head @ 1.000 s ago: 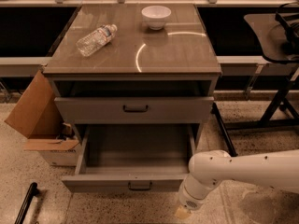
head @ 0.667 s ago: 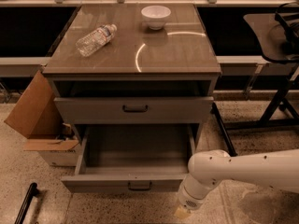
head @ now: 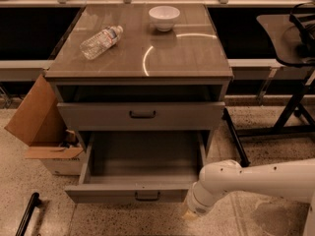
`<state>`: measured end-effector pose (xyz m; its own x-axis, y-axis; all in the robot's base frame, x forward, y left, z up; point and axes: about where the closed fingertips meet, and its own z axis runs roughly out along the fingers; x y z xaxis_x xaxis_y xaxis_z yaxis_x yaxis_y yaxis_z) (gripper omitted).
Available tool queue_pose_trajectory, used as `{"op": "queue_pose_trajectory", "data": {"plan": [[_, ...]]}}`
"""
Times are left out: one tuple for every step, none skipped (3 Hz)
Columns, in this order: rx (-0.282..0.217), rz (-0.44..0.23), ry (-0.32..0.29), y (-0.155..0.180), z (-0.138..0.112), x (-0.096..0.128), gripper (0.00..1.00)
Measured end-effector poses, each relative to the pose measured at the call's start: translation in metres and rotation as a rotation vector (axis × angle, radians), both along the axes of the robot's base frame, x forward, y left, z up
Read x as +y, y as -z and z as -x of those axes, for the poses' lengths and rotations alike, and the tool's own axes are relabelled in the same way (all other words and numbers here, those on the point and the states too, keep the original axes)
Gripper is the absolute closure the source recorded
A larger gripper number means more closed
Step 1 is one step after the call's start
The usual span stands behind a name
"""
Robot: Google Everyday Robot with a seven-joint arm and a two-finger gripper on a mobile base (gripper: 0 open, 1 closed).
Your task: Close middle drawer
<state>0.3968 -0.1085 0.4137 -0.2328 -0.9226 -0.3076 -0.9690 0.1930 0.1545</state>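
Observation:
The middle drawer (head: 135,193) is pulled far out of the grey cabinet. Its deep box is empty, and its low flat front has a small dark bar handle (head: 147,196) at the centre. Above it, the taller grey drawer (head: 142,115) stands slightly out from the cabinet. My white arm (head: 256,178) reaches in from the lower right. My gripper (head: 190,213) points down toward the floor just in front of the open drawer's front right corner, close to it. It holds nothing that I can see.
A plastic bottle (head: 101,42) lies on the cabinet top (head: 187,58), and a white bowl (head: 164,17) stands at its back. An open cardboard box (head: 37,127) sits on the floor to the left. A dark chair or stand base (head: 290,107) is at the right. A black bar (head: 27,215) lies at the lower left.

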Motion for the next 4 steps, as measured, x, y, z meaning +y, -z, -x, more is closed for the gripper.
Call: {"op": "queue_pose_trajectory", "data": {"plan": [[-0.089, -0.030, -0.013, 0.010, -0.018, -0.002, 1.00], [-0.160, -0.046, -0.008, 0.018, -0.033, -0.005, 1.00], [-0.198, -0.062, 0.010, 0.027, -0.048, -0.010, 1.00], [-0.232, -0.092, 0.013, 0.035, -0.062, -0.010, 1.00]]}}
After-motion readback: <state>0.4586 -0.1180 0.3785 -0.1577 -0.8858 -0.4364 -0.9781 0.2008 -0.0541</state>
